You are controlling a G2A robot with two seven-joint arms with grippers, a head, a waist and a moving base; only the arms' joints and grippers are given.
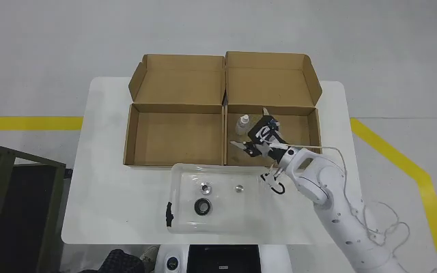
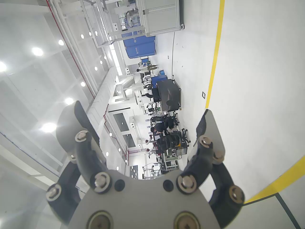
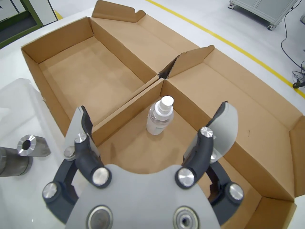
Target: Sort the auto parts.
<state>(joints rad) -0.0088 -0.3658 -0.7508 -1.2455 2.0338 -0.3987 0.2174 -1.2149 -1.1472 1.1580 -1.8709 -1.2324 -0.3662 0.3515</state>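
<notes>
Open brown cardboard box [image 3: 238,91] beneath the right gripper [image 3: 153,108]; clear plastic tray [image 1: 218,166] behind it, toward the robot. Right gripper wide open, holding nothing; left gripper [image 2: 141,109] likewise open, empty. Small clear spray bottle with white cap [image 3: 158,120] stands upright in the box, just ahead of the right gripper, centred on its opening, untouched. Judged: bottle sorted; next move calls for the tray's steel bushing [image 1: 205,187] and black rubber ring [image 1: 202,206].
</notes>
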